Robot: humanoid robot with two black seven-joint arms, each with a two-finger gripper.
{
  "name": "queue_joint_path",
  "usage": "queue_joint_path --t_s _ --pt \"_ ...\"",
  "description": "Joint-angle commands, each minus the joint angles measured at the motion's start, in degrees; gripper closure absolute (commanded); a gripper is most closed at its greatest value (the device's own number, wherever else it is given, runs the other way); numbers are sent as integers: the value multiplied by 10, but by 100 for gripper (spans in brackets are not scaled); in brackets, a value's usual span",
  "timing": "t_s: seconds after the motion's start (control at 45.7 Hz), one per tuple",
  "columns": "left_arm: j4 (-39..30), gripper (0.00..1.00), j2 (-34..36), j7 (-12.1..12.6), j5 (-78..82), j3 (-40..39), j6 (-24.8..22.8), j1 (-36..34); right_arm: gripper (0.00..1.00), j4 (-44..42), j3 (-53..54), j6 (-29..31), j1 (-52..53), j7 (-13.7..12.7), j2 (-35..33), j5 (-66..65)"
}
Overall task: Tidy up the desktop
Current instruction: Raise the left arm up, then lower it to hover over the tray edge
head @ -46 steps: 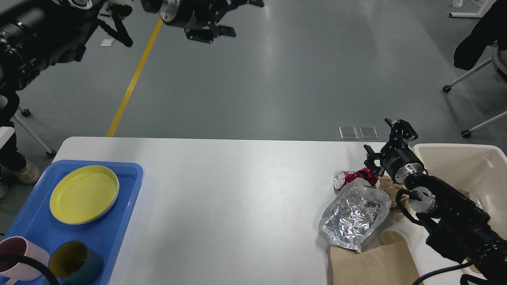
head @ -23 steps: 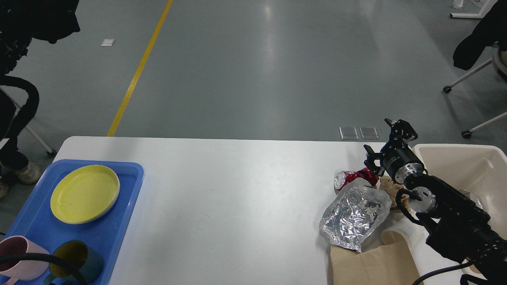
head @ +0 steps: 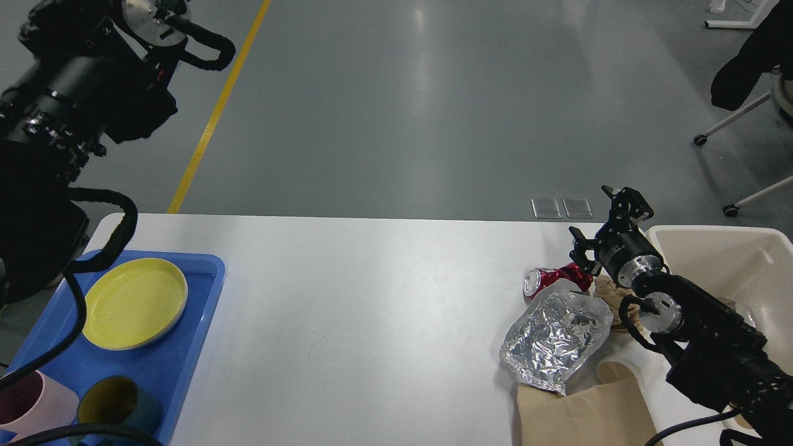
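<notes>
While my right arm reaches in from the lower right corner, bent up over the right end of the desktop (head: 372,297), its wrist points away from me toward the far edge. The right gripper (head: 604,226) hovers just beyond the crushed red can (head: 551,280), near the far right corner, with its two fingers (head: 629,201) spread well apart and nothing between them.

My left arm is raised high on the left side, above the floor beyond the desktop's far left corner; its thick black links fold back toward the upper left, and a silver round joint face turns up near the top edge of the view. Its far end runs out of view, so I cannot see those fingers at all.

The desktop fills the lower half of the view. A blue tray (head: 192,347) sits at its left edge, holding a yellow plate (head: 135,303), a pink cup (head: 28,402) and a dark teal cup (head: 114,406). By the right edge lie a crumpled foil bag (head: 554,334), touching the can, and a brown paper bag (head: 582,412) at the near edge. A beige bin (head: 731,260) stands just beside the desktop's right end.
</notes>
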Motion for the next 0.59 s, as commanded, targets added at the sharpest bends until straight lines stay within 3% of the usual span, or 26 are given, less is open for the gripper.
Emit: queue_joint_path --t_s 0.0,0.569 --pt "0 3 -10 -2 -2 -26 13 31 0 0 0 0 0 0 0 0" --pt "0 3 -46 -2 -43 -88 78 177 0 0 0 0 0 0 0 0"
